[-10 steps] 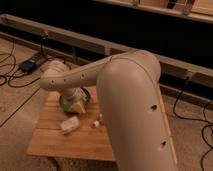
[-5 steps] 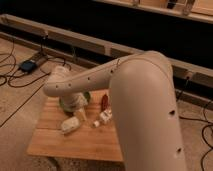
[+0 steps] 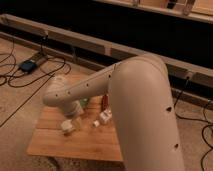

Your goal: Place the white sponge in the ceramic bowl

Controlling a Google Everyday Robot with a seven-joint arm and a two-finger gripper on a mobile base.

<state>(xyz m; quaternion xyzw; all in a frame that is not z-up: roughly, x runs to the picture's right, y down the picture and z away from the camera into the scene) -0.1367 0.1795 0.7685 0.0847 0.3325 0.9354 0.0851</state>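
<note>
Gripper point(image 3: 75, 112) hangs low over the wooden table point(image 3: 52, 144), just above the white sponge point(image 3: 67, 126) lying on the boards (whether it is open or closed, I cannot tell). Behind it, a sliver of the ceramic bowl point(image 3: 83, 102) shows, mostly hidden by the arm point(image 3: 142, 95). A small white block point(image 3: 104, 117) sits nearby.

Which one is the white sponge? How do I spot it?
Find the wooden table under the big pale robot arm. Toward its left side in the picture, just below the gripper, lies the white sponge. It is a cream block, bigger than the tiny white piece to its right and not round and green like the ceramic bowl behind it.
</note>
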